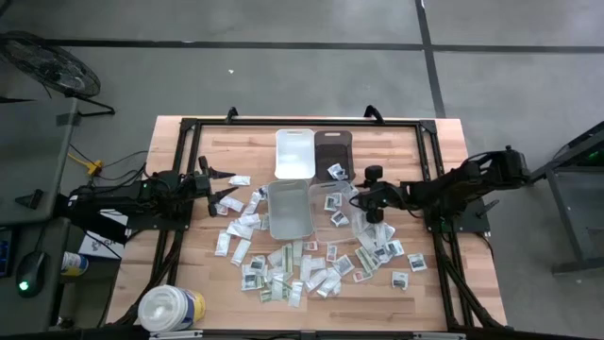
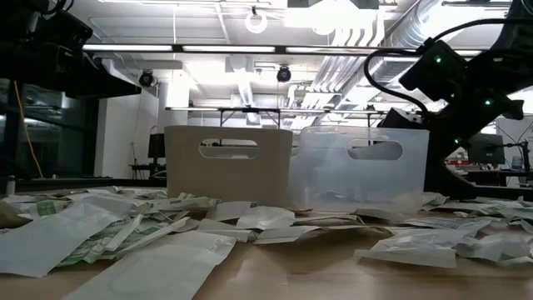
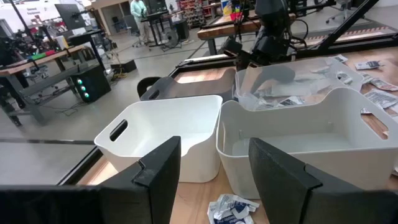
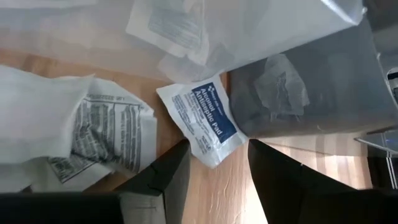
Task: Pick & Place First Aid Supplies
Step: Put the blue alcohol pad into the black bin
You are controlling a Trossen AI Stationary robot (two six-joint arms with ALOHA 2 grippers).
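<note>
Wooden tabletop [image 1: 189, 283] with a black frame round its edge carries everything. Both dark arms reach in from the sides: left arm low along the left edge, right arm stretched in from the right toward the middle.

Bins next. A grey bin [image 1: 290, 210] sits mid-tabletop, a white bin [image 1: 293, 153] just behind it, a dark bin [image 1: 332, 149] touching the white one's right side. A clear bin [image 1: 368, 225] sits right of centre under the right arm, with packets inside. A big white round tub [image 1: 171, 308] with a yellow-blue label stands at the front-left corner.

First aid packets [image 1: 283, 279] are scattered flat across the tabletop, thickest in front of the central grey bin, with looser clusters to its left and right. Low view shows them lying overlapped in the foreground, grey bin and clear bin upright behind.

Left pincer [image 3: 211, 180] hovers at the left side of the tabletop, pointing at the white and grey bins, fingers spread, nothing between them. A crumpled packet [image 3: 233, 208] lies on the wood just ahead of it.

Right pincer [image 4: 214, 171] is down close to the wood beside the clear bin, fingers apart and gripping nothing. A white packet with a blue label [image 4: 202, 115] lies flat just ahead of the fingertips, one corner reaching between them; can't tell if it touches either finger. A larger printed packet [image 4: 102, 134] lies beside it.
</note>
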